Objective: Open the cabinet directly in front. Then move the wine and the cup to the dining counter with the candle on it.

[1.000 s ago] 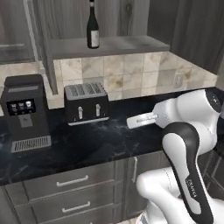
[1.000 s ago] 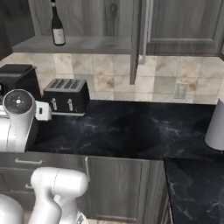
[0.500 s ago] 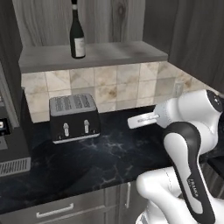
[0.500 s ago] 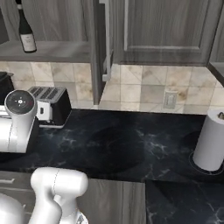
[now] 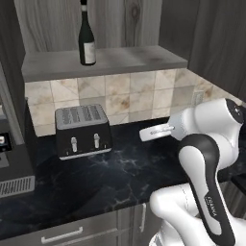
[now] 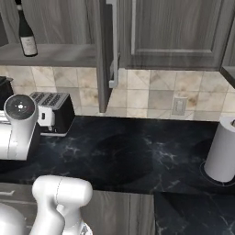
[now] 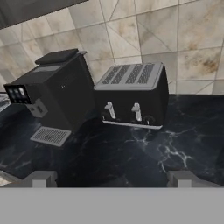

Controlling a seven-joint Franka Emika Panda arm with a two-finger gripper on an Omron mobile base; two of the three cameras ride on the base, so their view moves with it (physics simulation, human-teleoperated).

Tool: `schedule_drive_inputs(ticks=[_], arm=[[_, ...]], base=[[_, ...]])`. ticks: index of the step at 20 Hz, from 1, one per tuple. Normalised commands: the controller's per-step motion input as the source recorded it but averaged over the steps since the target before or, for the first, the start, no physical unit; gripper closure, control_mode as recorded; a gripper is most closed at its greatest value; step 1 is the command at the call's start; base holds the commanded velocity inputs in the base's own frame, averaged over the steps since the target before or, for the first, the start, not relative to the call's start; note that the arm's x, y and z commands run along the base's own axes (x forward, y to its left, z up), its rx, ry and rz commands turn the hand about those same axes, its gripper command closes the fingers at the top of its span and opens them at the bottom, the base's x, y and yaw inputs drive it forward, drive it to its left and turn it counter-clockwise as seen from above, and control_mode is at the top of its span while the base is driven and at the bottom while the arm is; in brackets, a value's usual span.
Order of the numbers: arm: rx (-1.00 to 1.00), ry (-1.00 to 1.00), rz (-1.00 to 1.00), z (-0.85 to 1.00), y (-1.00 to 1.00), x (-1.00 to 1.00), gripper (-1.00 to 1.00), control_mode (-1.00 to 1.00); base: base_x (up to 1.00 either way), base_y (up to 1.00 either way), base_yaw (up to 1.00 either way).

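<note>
Black marble counter (image 5: 120,178) is stretching bare between the toaster (image 5: 82,131) and the paper towel roll (image 6: 223,149), leaving wide room. Above, the cabinet (image 6: 104,50) is standing open, its door edge jutting out over the counter. The wine (image 5: 86,34) is sitting on the cabinet shelf, its top cut off. The gripper (image 7: 111,179) is hovering with jaws spread wide, empty, facing the toaster and coffee machine (image 7: 54,94).

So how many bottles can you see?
1. The wine stands on the open cabinet shelf, above the toaster. Others could hide behind the doors.
</note>
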Motion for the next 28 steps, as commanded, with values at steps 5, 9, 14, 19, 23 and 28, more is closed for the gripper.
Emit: schedule_drive_inputs(ticks=[5,9,14,19,23,28], arm=[[0.00,0.00,0.00,0.00,0.00,0.00,-1.00,1.00],[0.00,0.00,0.00,0.00,0.00,0.00,-1.00,1.00],[0.00,-0.03,0.00,0.53,0.01,0.02,-1.00,-1.00],[0.00,0.00,0.00,1.00,0.27,0.13,-1.00,-1.00],[0.00,0.00,0.00,1.00,0.07,-0.01,-1.00,-1.00],[0.00,-0.10,0.00,1.00,0.00,-0.05,-1.00,-1.00]], base=[[0.32,0.87,0.00],[0.09,0.38,-0.03],[0.04,0.01,-0.01],[0.00,0.00,0.00],[0.00,0.00,0.00],[0.00,0.00,0.00]])
